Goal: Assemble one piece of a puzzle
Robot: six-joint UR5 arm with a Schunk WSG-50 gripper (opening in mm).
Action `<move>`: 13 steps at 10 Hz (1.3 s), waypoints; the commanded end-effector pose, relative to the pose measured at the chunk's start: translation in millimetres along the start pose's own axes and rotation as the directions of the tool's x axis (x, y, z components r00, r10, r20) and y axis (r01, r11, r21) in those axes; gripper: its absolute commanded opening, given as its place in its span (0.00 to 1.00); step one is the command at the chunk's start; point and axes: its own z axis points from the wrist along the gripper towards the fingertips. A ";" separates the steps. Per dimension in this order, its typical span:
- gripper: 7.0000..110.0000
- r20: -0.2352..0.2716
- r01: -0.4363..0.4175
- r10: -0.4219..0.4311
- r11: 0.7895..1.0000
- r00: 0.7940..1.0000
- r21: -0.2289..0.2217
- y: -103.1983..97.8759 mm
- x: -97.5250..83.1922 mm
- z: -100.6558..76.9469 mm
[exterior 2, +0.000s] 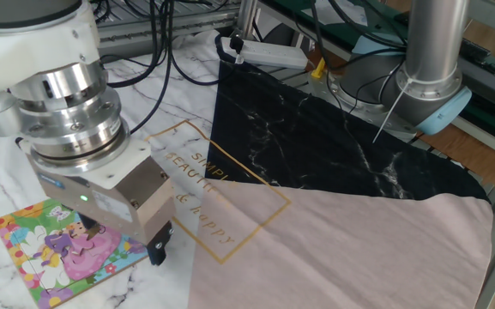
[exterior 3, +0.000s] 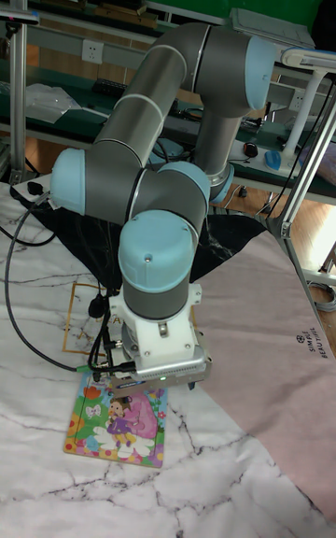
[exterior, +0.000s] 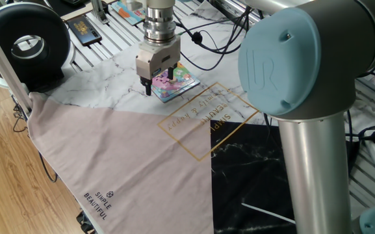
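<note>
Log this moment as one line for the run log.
gripper: over puzzle edge, state unclear | puzzle: flat on marble cloth | loose piece: not visible

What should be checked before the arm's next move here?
1. Puzzle lies flat on the table: ok.
2. End effector hangs over the puzzle's edge, not off to the side: ok.
3. Fingers look spread apart, nothing seen between them: ok.
4. Piece seated in its gap: cannot tell; the arm hides part of the picture.
5. Pink cloth lies apart from the puzzle: ok.
</note>
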 end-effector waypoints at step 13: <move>0.79 0.012 0.000 0.000 1.000 1.000 -0.015 2.7 -12.5 4.1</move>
